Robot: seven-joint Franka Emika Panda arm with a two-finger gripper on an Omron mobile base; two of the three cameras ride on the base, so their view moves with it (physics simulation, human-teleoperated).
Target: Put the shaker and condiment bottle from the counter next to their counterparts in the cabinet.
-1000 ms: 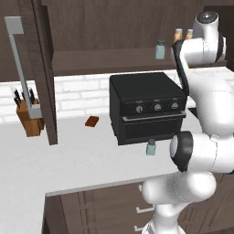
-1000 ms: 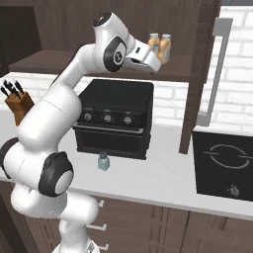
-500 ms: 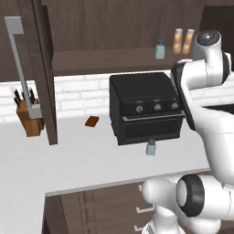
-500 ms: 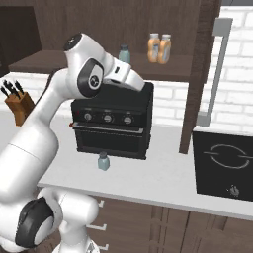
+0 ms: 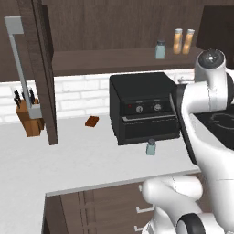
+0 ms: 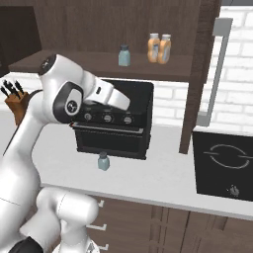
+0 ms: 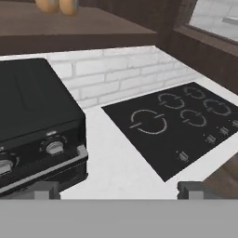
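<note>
Two amber condiment bottles (image 6: 159, 48) stand touching side by side on the shelf of the cabinet (image 6: 99, 64), and we see them again in the left base view at about one o'clock. A blue-grey shaker on the shelf (image 6: 124, 55) stands near them, a little apart on their nine o'clock side in both base views. The other shaker (image 6: 103, 161) sits upright on the desk (image 6: 163, 178), just in front of the black oven (image 6: 133, 143), at about six o'clock from the oven's door. In the left base view that same shaker appears below the middle of the oven's lower front edge.

We see the tool (image 7: 118, 189) in the hand view as two dark fingertips (image 7: 46, 189) at the bottom, standing wide apart with nothing between them; it holds no object. Beyond them the hand view looks down on the desk, with the oven at nine o'clock and a black cooktop (image 7: 181, 121) at three o'clock.

In the right base view the white arm (image 6: 106, 95) reaches across the front of the oven top, below the shelf. The cabinet door (image 5: 43, 73) hangs open at nine o'clock in the left base view, its long grey bar handle (image 5: 20, 64) upright. A knife block (image 5: 29, 116) stands on the desk beside the door, and a small brown block (image 5: 92, 120) lies between it and the oven.
</note>
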